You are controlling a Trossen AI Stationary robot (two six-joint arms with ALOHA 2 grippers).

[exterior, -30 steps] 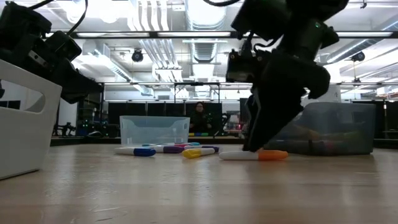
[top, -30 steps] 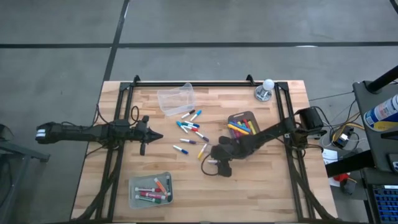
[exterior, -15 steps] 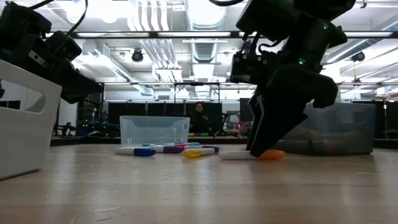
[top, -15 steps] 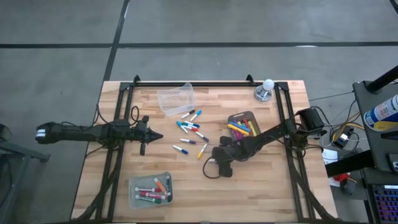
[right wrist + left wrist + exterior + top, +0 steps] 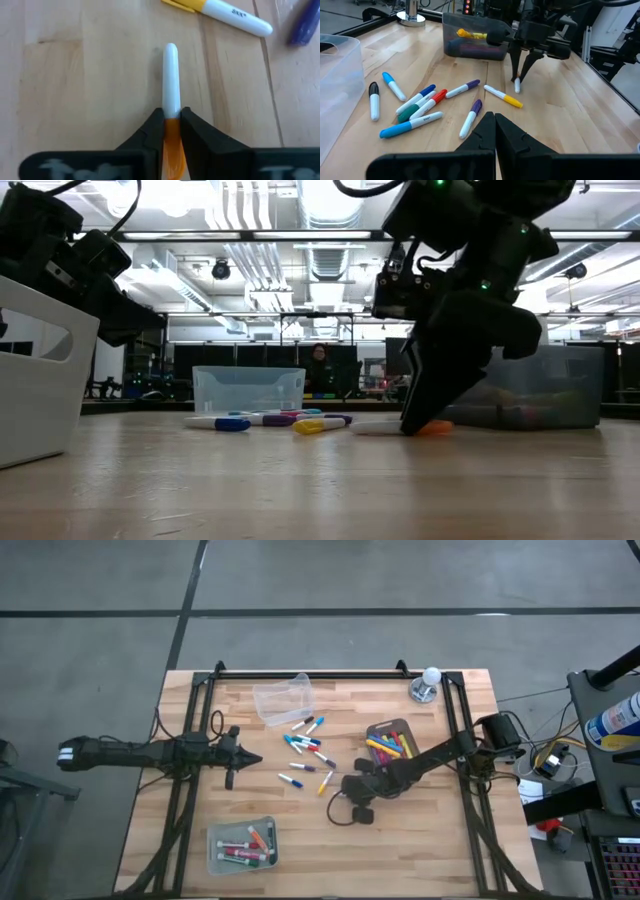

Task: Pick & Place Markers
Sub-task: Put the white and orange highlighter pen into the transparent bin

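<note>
Grey concrete floor (image 5: pixel 330 580) around table, dark seam lines crossing it. Wooden slat table (image 5: pixel 420 840), black frame rails along edges. Right of table: stand with cables (image 5: pixel 560 755), blue-white container (image 5: pixel 612 722) on dark shelf. Low view: large open hall behind table, bright ceiling strip lights (image 5: pixel 245 210), exposed ducts (image 5: pixel 330 270), dark window band (image 5: pixel 250 355) at far wall. Person (image 5: pixel 320 368) far back, centre.

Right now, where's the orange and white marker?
The orange and white marker lies on the table, pinched in the right gripper jaws, just right of the loose marker pile and near the dark bin.
</note>
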